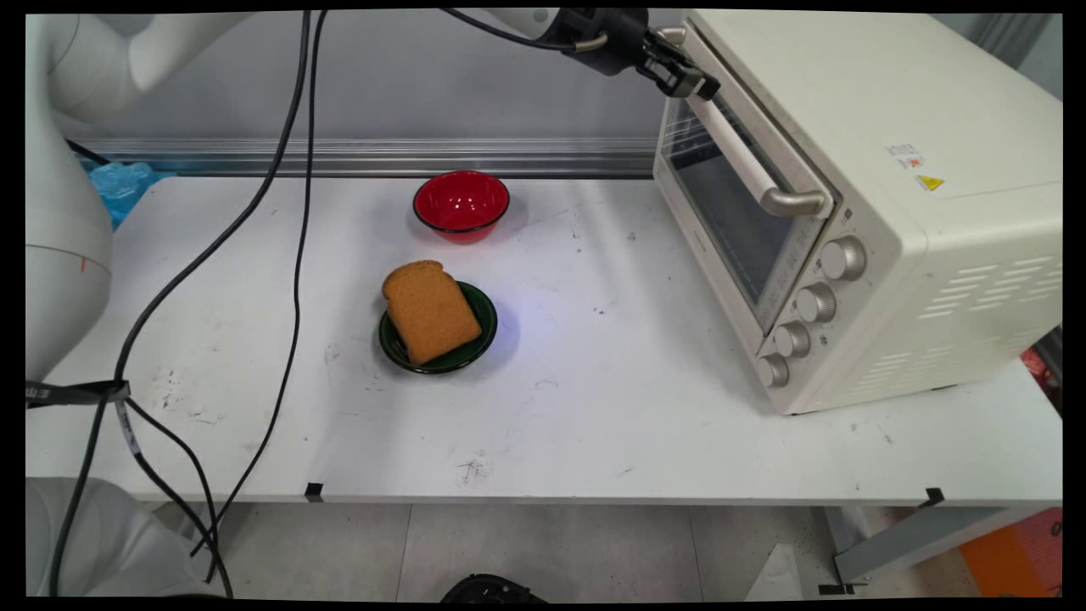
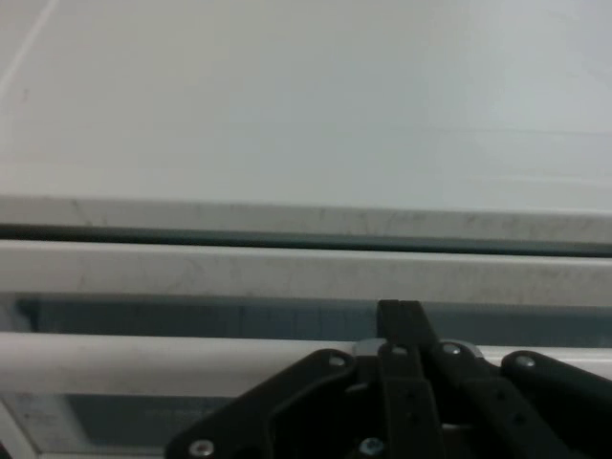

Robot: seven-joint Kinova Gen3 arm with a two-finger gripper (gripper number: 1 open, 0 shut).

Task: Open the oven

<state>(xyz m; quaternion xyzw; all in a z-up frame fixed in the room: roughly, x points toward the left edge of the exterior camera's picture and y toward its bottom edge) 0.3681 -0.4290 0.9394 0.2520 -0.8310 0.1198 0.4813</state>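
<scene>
A red bowl sat near the back of the white table; in front of it, apart, a green plate held a slice of brown toast that overhung its rim. At the right stood a cream toaster oven, door shut, four knobs beside it.

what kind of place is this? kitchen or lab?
Most likely a lab bench staged as a kitchen: a cream toaster oven, a slice of toast on a green plate and a red bowl sit on a scuffed white table, with loose black cables hanging.
</scene>
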